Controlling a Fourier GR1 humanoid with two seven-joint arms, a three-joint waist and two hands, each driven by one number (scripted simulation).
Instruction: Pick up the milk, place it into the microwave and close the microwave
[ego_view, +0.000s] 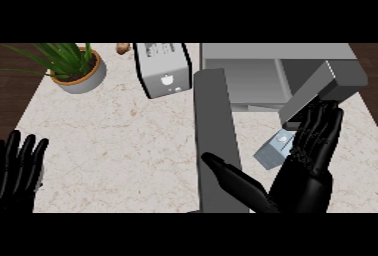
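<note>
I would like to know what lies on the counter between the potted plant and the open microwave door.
In the head view, a toaster stands between the potted plant and the microwave door.

Speckled stone-like counter (118, 135), matt grey microwave (251, 75), glossy black right hand (306, 160)

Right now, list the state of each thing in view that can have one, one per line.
microwave door: swung open, standing out towards the robot.
microwave: open, its cavity bare as far as shows.
milk carton: tilted, outside the microwave, next to the right hand's fingers.
right hand: open, fingers straight, thumb spread.
left hand: open, fingers up, resting at the left edge.
toaster: nothing seen in its slots.
potted plant: upright.
</note>
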